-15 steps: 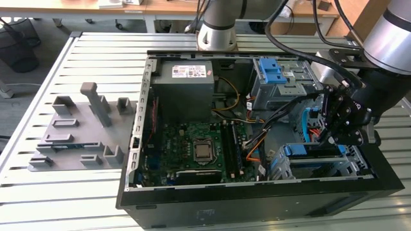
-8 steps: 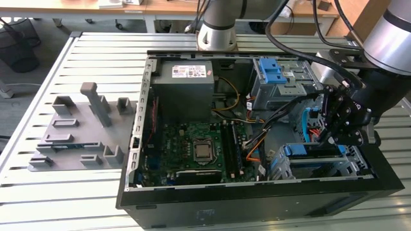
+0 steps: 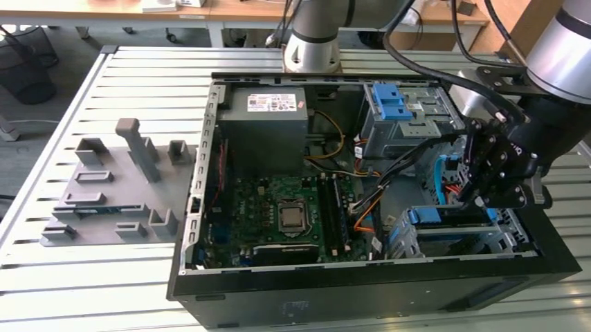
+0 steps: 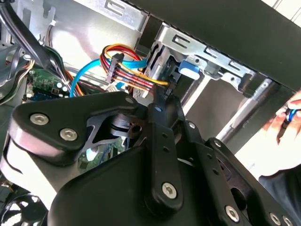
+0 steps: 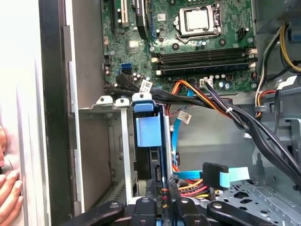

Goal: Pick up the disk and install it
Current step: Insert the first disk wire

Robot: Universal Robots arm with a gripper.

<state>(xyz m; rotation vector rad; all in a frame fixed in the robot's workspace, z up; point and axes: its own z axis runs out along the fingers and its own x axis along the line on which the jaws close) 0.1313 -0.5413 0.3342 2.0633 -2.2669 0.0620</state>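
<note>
Sitting upright in drive cage (image 5: pixel 101 141), disk (image 5: pixel 149 155) just beyond pincer (image 5: pixel 162 200)

The arm (image 3: pixel 563 62) reaches down, its black gripper (image 3: pixel 494 181) lowered, wrist bent inward

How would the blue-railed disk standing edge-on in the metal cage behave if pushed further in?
The blue-railed disk looks like a rigid slab, so it probably won't flex. Flanked by the grey metal cage's walls, it should slide rather than tip. The floppy-looking black cable bundle nearby may snag.
</note>
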